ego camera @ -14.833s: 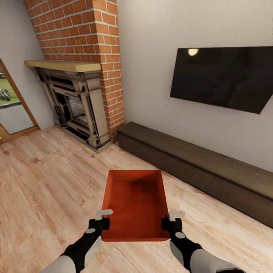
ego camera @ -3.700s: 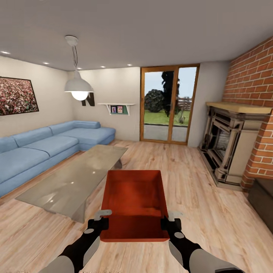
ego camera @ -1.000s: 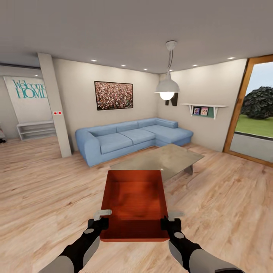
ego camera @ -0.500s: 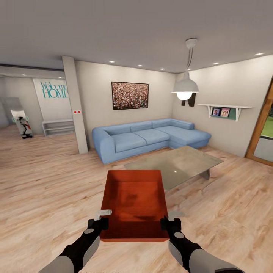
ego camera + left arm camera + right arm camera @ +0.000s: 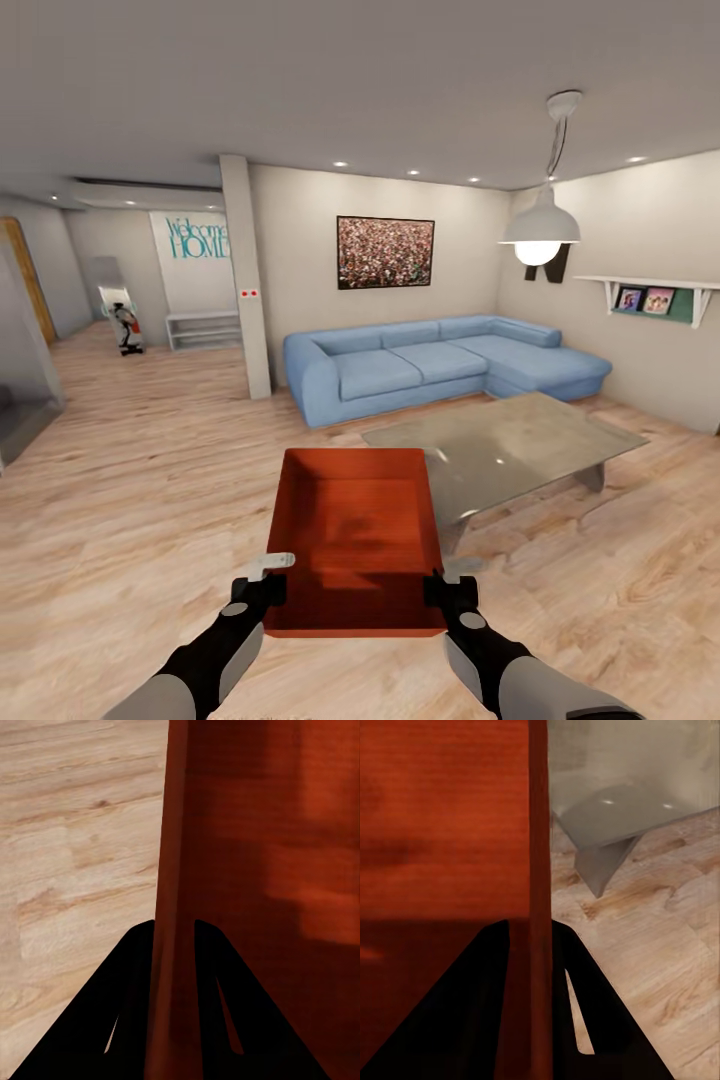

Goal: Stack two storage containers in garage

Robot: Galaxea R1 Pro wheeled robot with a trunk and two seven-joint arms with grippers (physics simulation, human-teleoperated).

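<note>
I carry one orange-red storage container (image 5: 355, 535) level in front of me, above the light wood planks of the living room. My left gripper (image 5: 268, 577) is shut on its left wall near the closest corner; in the left wrist view the black fingers (image 5: 135, 982) straddle that wall of the container (image 5: 255, 870). My right gripper (image 5: 447, 580) is shut on the right wall, and the right wrist view shows its fingers (image 5: 577, 990) clamping the container's rim (image 5: 538, 832). The bin is empty.
A glass coffee table (image 5: 510, 450) stands just ahead to the right, with a blue corner sofa (image 5: 430, 365) behind it. A white pillar (image 5: 247, 290) divides the room from a hallway at left with a low shelf (image 5: 203, 328). A pendant lamp (image 5: 541, 228) hangs at right.
The view has swung left: the sofa, table and pillar slide right in the picture and more of the hallway shows. The container and both grippers keep the same hold.
</note>
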